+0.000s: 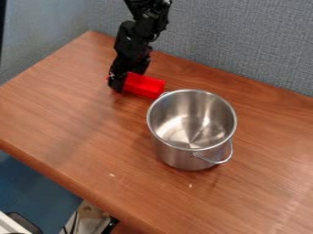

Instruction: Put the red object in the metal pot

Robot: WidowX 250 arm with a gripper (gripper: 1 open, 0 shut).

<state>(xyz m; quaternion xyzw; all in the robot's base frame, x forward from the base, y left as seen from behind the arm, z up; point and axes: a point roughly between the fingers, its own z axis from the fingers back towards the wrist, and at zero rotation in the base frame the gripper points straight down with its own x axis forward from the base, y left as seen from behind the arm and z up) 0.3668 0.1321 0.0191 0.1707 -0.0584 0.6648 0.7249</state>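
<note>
The red object (pixel 146 87) lies on the wooden table (pixel 61 105), just up and left of the metal pot (pixel 184 155). Only its right part shows; the left end is covered by my black gripper (pixel 120 80). The gripper points steeply down, is set low over that left end and stands open, with its fingers on either side of the block. Whether they touch it cannot be made out. The pot stands upright and empty, with a small handle on its near side.
A blue-grey wall runs behind the table's far edge. The table's front edge cuts diagonally across the lower left, with floor and clutter below it.
</note>
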